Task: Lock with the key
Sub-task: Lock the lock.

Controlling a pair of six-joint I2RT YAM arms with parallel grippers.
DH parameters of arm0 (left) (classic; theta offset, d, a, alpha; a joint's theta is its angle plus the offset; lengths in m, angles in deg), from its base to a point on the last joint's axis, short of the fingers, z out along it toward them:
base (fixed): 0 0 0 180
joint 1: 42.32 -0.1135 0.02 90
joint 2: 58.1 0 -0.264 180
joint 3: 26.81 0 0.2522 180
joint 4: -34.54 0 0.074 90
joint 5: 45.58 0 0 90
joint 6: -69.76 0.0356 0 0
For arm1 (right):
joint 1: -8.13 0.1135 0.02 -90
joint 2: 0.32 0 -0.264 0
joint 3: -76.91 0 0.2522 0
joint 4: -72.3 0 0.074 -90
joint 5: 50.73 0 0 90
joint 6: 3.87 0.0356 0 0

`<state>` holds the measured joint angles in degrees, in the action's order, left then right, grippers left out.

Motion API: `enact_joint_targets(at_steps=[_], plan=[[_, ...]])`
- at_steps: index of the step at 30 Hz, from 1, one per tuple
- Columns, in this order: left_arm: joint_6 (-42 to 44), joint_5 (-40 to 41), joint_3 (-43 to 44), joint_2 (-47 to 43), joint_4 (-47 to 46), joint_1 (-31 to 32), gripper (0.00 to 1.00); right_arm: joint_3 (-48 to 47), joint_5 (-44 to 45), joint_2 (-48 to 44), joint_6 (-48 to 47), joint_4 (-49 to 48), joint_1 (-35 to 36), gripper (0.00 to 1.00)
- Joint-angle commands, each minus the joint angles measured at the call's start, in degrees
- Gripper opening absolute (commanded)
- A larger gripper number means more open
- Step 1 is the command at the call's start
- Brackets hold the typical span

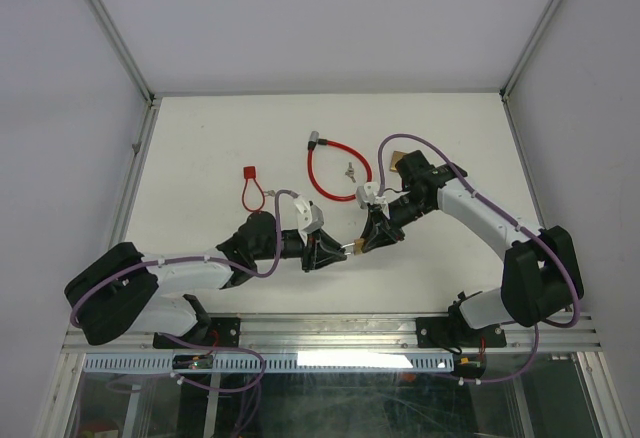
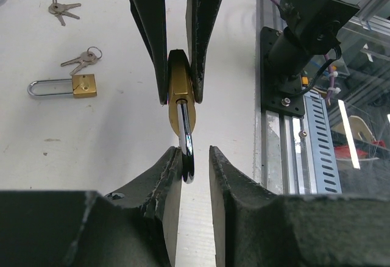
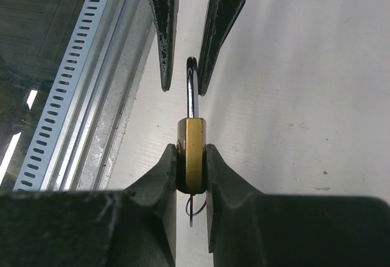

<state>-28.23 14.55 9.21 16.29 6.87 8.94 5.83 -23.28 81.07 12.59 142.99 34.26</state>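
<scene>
Right hand (image 3: 191, 154) is clenched on the brass body of the padlock (image 2: 181, 90), holding it above the worktop (image 1: 450, 138) between the two arms. The shackle (image 3: 191, 90) points at the left hand (image 2: 195, 157). That hand is released, its fingers (image 2: 167, 169) straddling the shackle tip with a gap on one side. A second padlock (image 2: 82, 85) lies flat on the worktop with keys (image 2: 82, 60) just beside it, and a loose key pair (image 2: 63, 9) lies farther off.
</scene>
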Motion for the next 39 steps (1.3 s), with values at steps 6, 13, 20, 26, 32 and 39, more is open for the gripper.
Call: enact_joint_targets(at_steps=[6,13,20,26,32,39], plan=[[-0.7,-0.2,-0.1,0.3,-5.6,-0.6,0.20,-1.3,-4.9,-2.2,-1.2,0.1,0.3,0.00],[-0.6,-0.1,-0.3,0.2,-5.8,-0.6,0.00,-1.3,-5.3,-2.2,-1.1,0.0,0.3,0.00],[0.4,1.8,-3.3,-5.6,-7.4,-0.6,0.00,-1.2,-5.1,-2.1,4.7,-3.3,-0.9,0.46],[1.4,2.4,-5.4,-9.5,-7.0,-0.7,0.00,0.2,-6.6,-6.4,12.7,-9.9,-4.2,0.79],[0.8,3.7,-6.9,-12.7,-7.9,-1.1,0.00,2.8,-15.3,-10.0,18.6,-14.2,-7.8,0.99],[-3.0,5.9,-10.7,-14.9,-16.3,-1.7,0.00,0.9,-16.1,-5.3,14.3,-8.0,-7.3,0.99]])
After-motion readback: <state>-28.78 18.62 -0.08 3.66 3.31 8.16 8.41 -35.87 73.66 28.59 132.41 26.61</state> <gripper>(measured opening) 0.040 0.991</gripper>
